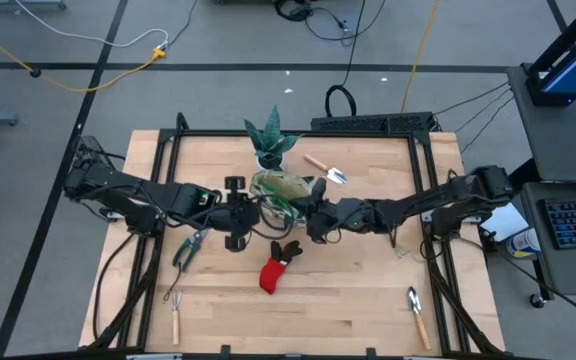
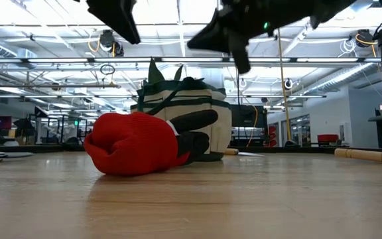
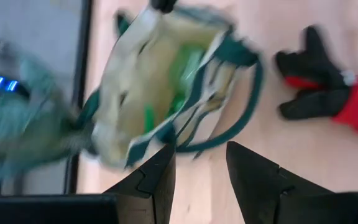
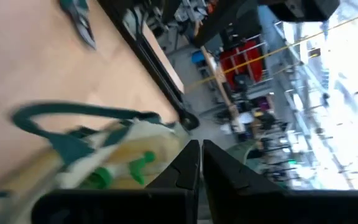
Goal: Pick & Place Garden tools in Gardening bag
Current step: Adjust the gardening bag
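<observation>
Near the front edge of the desk [image 1: 368, 310], a fork [image 1: 175, 315] and a trowel [image 1: 416, 312] are seen. The glove [image 1: 276, 266] and shears [image 1: 188, 248] lie mid-desk. Over the bag [image 1: 280, 188], the left tool [image 3: 199, 174] is held spread and the right tool [image 4: 200, 163] pressed together, empty. A spray bottle [image 4: 120, 171] is seen inside the bag. Another trowel [image 1: 326, 169] lies toward the back edge.

Two dark jointed arms [image 1: 138, 195], blk cables, wedge fingers [image 3: 257, 177].

Overhead camera looked straight down on the whole table [image 1: 348, 310], low camera sat at tabletop level facing the room, both wrist cameras hung close above the gardening bag [image 3: 166, 93], which all four views shared.
</observation>
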